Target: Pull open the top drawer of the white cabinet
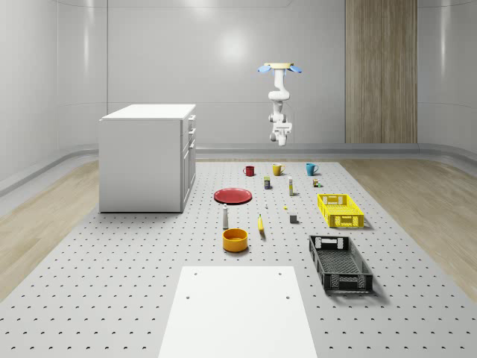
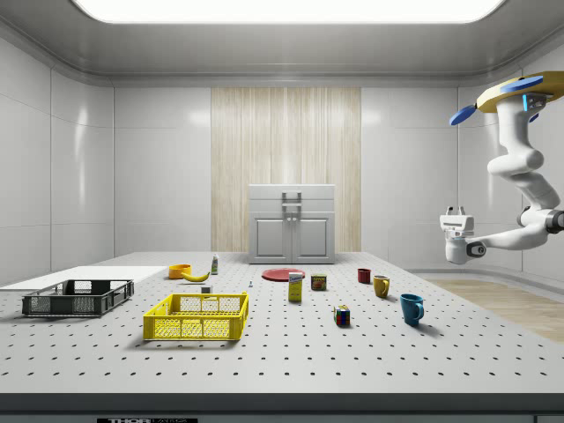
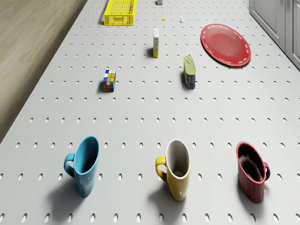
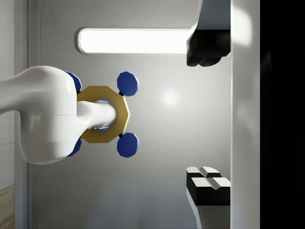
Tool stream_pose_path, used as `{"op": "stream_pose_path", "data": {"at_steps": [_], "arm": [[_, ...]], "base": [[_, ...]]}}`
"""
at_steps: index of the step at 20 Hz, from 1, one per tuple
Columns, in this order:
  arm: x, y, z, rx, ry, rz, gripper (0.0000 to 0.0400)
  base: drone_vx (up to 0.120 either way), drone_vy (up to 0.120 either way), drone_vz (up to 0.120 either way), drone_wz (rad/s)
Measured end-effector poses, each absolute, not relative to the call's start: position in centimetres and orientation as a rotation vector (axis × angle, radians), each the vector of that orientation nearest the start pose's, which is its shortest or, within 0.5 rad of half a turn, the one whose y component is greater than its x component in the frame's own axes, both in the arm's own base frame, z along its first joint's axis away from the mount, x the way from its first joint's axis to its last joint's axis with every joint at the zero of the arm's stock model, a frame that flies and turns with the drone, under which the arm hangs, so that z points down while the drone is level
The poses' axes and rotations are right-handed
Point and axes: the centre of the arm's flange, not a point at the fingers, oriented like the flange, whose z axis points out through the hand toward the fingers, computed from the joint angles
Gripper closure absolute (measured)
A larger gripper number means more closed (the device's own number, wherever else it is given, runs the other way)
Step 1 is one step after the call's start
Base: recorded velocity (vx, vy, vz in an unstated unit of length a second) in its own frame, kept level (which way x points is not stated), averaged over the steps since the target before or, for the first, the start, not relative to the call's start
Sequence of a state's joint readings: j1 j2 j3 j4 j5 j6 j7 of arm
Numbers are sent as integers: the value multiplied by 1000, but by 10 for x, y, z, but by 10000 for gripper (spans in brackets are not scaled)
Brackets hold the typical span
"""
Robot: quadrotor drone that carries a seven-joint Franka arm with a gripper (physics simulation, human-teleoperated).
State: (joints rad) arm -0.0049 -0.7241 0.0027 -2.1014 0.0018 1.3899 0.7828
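Observation:
The white cabinet (image 1: pixel 145 158) stands on the table at the whole-scene view's left; in the side view the cabinet (image 2: pixel 293 226) is at the far end. Its top drawer (image 2: pixel 292 197) sits flush with the front, shut. The drone (image 1: pixel 280 68) hovers high over the table's far end, above the row of mugs, well to the right of the cabinet. The arm hangs under it, and my gripper (image 1: pixel 280 137) is in mid-air, far from the drawer (image 1: pixel 191 121). In the wrist view the gripper (image 4: pixel 208 117) is open, fingers (image 4: pixel 206 52) wide apart, nothing between them.
Below the drone stand a blue mug (image 3: pixel 84 164), a yellow mug (image 3: pixel 176 168) and a red mug (image 3: pixel 252 171). Further along lie a red plate (image 3: pixel 225 44), a can (image 3: pixel 189 71), a colour cube (image 3: pixel 109 80), a yellow crate (image 1: pixel 340 209) and a black crate (image 1: pixel 340 262).

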Motion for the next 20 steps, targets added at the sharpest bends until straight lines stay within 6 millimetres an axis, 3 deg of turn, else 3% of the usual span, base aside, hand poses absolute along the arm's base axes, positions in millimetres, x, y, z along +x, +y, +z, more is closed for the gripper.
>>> {"op": "stream_pose_path", "data": {"at_steps": [1, 3, 6, 9, 13, 20], "arm": [[303, 0, 677, -2898, 1200, -19, 92], [304, -24, 678, -2674, 1112, 128, 91], [304, -65, 661, -2264, 939, 345, 87], [305, -86, 638, -1961, 812, 467, 88], [306, -96, 616, -1721, 710, 546, 91], [306, -99, 599, -1552, 639, 594, 94]], "base": [[0, 0, 0, 0], [0, 0, 0, 0], [0, -27, 0, 0], [93, -120, 0, 0], [120, -120, 0, 0], [120, -120, 114, 0]]}}
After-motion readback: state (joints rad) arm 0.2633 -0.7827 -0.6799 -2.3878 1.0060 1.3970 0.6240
